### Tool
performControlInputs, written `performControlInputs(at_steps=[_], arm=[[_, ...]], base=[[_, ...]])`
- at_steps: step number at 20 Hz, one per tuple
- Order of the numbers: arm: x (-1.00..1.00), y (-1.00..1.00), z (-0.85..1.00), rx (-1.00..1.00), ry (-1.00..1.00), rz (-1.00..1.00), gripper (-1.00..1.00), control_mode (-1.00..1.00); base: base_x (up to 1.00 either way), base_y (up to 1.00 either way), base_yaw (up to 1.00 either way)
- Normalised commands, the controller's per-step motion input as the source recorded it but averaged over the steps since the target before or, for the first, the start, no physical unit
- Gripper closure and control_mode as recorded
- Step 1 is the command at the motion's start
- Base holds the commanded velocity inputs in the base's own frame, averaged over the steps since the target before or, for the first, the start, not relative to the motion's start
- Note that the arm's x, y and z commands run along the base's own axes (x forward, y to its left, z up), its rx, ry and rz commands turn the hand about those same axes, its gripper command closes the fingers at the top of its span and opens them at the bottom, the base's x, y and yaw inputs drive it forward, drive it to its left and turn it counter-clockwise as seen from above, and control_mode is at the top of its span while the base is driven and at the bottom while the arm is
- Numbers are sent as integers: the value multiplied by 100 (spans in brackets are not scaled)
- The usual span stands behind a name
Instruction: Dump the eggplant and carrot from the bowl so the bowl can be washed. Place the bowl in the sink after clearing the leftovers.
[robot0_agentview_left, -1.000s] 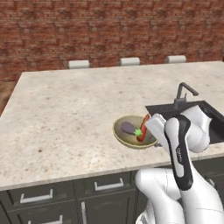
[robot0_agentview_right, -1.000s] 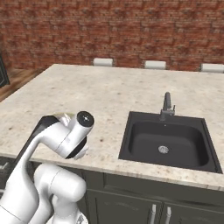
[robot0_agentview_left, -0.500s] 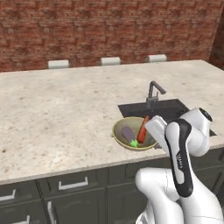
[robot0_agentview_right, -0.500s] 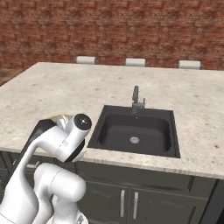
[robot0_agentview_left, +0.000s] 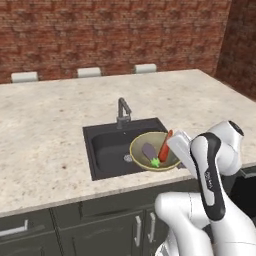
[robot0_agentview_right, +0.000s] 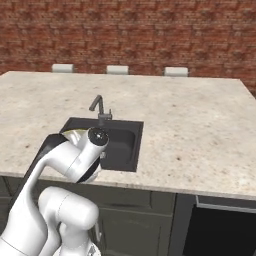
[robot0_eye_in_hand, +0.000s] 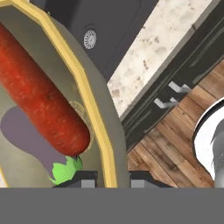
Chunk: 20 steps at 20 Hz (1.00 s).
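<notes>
My gripper (robot0_eye_in_hand: 113, 180) is shut on the rim of the olive-yellow bowl (robot0_agentview_left: 150, 137), which hangs in the air over the front right corner of the black sink (robot0_agentview_left: 106, 144). Inside the bowl lie the purple eggplant (robot0_agentview_left: 149, 151) with its green cap toward me and the orange-red carrot (robot0_agentview_left: 165, 145) leaning on the right wall. In the hand view the carrot (robot0_eye_in_hand: 43, 100) crosses above the eggplant (robot0_eye_in_hand: 19, 127), and the bowl rim (robot0_eye_in_hand: 85, 83) runs between my fingertips (robot0_eye_in_hand: 82, 179). The silver drain (robot0_eye_in_hand: 90, 38) shows beyond the rim. From the right base view, a sliver of bowl (robot0_agentview_right: 75, 131) peeks past my arm.
The grey faucet (robot0_agentview_left: 122, 110) stands behind the basin. Speckled stone counter (robot0_agentview_left: 45, 130) spreads to both sides, with chair backs (robot0_agentview_left: 89, 72) and a brick wall beyond. Dark cabinet fronts (robot0_agentview_left: 100, 227) and a wooden floor (robot0_eye_in_hand: 175, 131) lie below the counter edge.
The base has driven sideways along the counter, so the whole scene has slid left. The sink now lies under the held bowl. The bowl stays in my grip, but the eggplant has swung round inside it, its green cap now toward me.
</notes>
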Motion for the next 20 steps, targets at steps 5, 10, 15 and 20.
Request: performControlInputs(at_steps=[5,10,15,20], arm=[[0,0,0,0,0,0,100,100],[0,0,0,0,0,0,100,100],[0,0,0,0,0,0,100,100],[0,0,0,0,0,0,100,100]], base=[[34,-35,-2],[29,-41,0],[35,-29,2],[47,-12,1]])
